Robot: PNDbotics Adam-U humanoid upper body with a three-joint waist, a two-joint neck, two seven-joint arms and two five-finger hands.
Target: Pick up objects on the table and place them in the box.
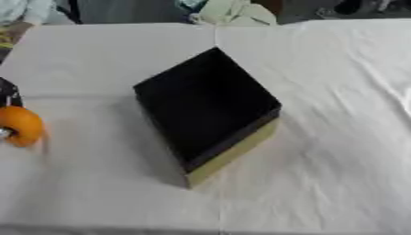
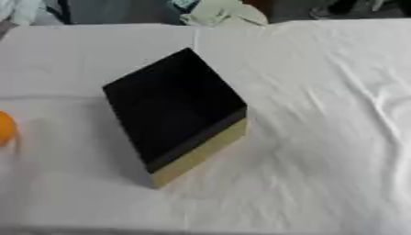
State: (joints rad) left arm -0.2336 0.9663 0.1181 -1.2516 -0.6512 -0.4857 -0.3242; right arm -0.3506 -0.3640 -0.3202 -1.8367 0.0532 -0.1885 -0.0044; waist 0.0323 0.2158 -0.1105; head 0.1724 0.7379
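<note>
An open box (image 1: pixel 234 155) with a black inside and a tan outer wall sits askew in the middle of the white-clothed table. An orange (image 1: pixel 20 125) shows at the left edge, level with the box's near half; the right eye view catches only a sliver of it (image 2: pixel 5 128). Only a black part of my left hand (image 1: pixel 9 94) shows above the orange, with a silver bit under it, so the hand appears curled round the fruit. The rest of that hand is cut off by the edge. My right hand shows in neither view.
The white cloth (image 1: pixel 321 137) is creased to the right of the box and near the front. A pale bundle of fabric (image 1: pixel 234 12) lies past the table's far edge. Dark shapes stand behind it.
</note>
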